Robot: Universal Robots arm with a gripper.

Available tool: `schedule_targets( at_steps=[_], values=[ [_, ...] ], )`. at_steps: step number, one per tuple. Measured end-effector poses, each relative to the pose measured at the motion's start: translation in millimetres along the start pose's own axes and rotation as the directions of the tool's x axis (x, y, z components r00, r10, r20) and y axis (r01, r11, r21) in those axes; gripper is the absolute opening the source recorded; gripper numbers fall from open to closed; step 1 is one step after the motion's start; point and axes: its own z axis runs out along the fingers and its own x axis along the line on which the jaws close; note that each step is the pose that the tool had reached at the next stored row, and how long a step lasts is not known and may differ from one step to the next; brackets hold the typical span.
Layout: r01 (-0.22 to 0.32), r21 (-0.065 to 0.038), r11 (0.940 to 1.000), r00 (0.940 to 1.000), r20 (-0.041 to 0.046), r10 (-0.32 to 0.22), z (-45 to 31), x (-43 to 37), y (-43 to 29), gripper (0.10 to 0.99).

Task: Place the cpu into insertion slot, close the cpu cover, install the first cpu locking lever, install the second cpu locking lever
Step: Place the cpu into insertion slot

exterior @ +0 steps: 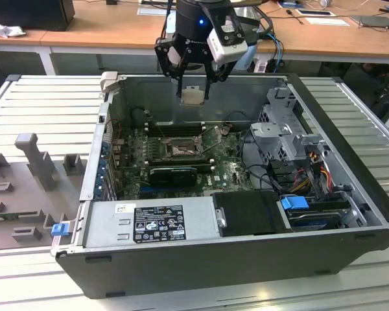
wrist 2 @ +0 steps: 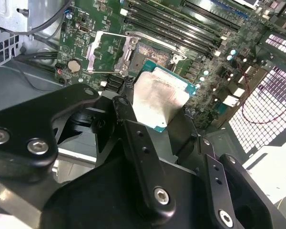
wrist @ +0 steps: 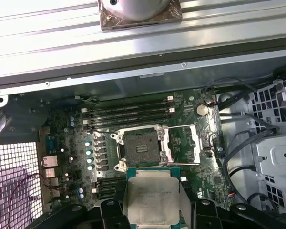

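My gripper [exterior: 193,89] hangs over the open computer case, above its far wall, shut on the cpu [exterior: 193,96]. The chip's pale metal top on a green edge shows between the black fingers in both wrist views [wrist 2: 159,98] [wrist: 152,198]. Below it on the green motherboard [exterior: 223,170] the insertion slot [exterior: 179,148] [wrist: 140,145] [wrist 2: 152,53] lies bare and dark. The cpu cover [wrist: 183,143] [wrist 2: 107,51] is swung open and lies flat beside the slot. The cpu is well above the board and touches nothing.
Long black memory slots [exterior: 172,128] run behind the socket, and a black ribbed card [exterior: 175,173] lies in front. A grey power supply [exterior: 152,221] fills the near side. A metal drive cage [exterior: 285,129] with cables stands at the exterior view's right.
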Motion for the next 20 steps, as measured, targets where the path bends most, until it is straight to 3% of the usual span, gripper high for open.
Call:
schedule_targets(
  at_steps=[12, 20],
  values=[
    [-0.044, -0.001, 0.9990, 0.9990, 0.0039, 0.044, 0.0, 0.0, 0.0, 0.525],
    [-0.104, -0.002, 0.9946, 0.9946, 0.0092, 0.104, 0.1, 0.1, 0.0, 0.525]
  ],
)
